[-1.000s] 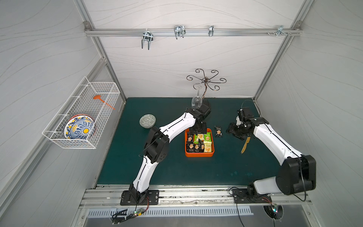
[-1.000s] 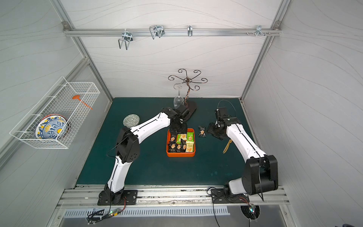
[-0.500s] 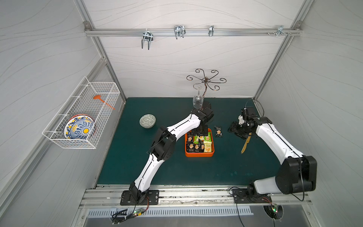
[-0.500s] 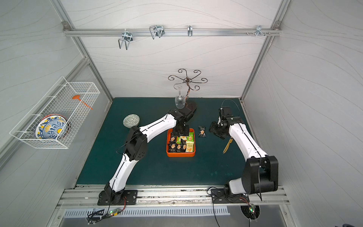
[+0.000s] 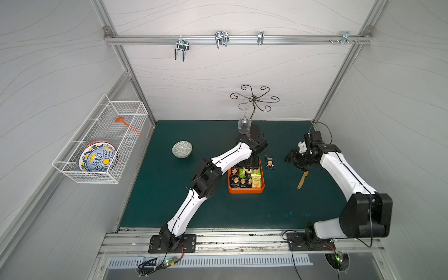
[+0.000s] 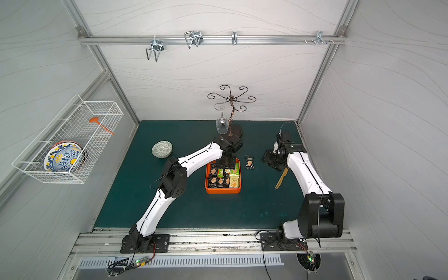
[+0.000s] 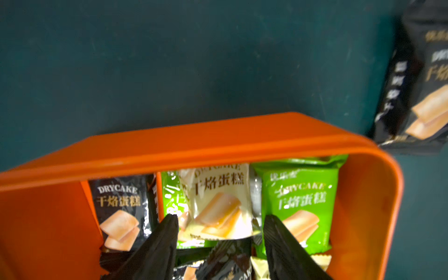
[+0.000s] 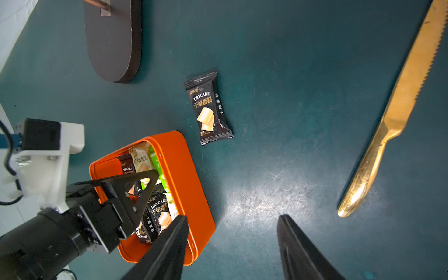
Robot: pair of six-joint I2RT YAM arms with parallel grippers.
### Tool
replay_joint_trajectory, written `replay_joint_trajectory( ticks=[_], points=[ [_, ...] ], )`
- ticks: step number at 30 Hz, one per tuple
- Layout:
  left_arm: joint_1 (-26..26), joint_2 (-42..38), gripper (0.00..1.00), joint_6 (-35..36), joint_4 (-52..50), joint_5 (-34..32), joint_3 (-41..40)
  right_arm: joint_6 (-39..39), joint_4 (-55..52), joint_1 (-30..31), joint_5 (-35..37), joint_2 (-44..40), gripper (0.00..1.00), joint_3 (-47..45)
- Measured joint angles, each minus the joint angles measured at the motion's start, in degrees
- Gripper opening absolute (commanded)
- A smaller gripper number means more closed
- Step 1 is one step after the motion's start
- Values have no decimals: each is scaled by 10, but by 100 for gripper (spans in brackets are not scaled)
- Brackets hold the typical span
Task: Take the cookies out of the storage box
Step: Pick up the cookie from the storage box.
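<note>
Care: centre left pincer [image 7: 220, 218], jaws apart, astride pale packet [image 7: 218, 194] in storage box [image 7: 218, 140]; squeeze gently, lift. Right pincer [image 8: 232, 218] apart, empty.

The orange box [image 5: 246, 191] sat flat, low-walled and round-cornered, packed with black, green and pale cookies [image 5: 245, 179]. One black packet [image 5: 269, 162] lay outside, just beside its far corner.

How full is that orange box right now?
Mostly full: black, green and pale yellow packets crowd the orange box. Only one black packet lies outside, beside it.
</note>
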Motion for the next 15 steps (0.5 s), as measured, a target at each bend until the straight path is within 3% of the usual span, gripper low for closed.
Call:
replay_joint_trajectory(
  ticks=[10, 15],
  points=[
    [0, 20, 58, -2, -12, -7, 10, -4, 5, -7, -28, 17, 64, 0],
    [2, 22, 52, 0, -12, -7, 10, -5, 5, -7, -31, 18, 64, 0]
  ],
)
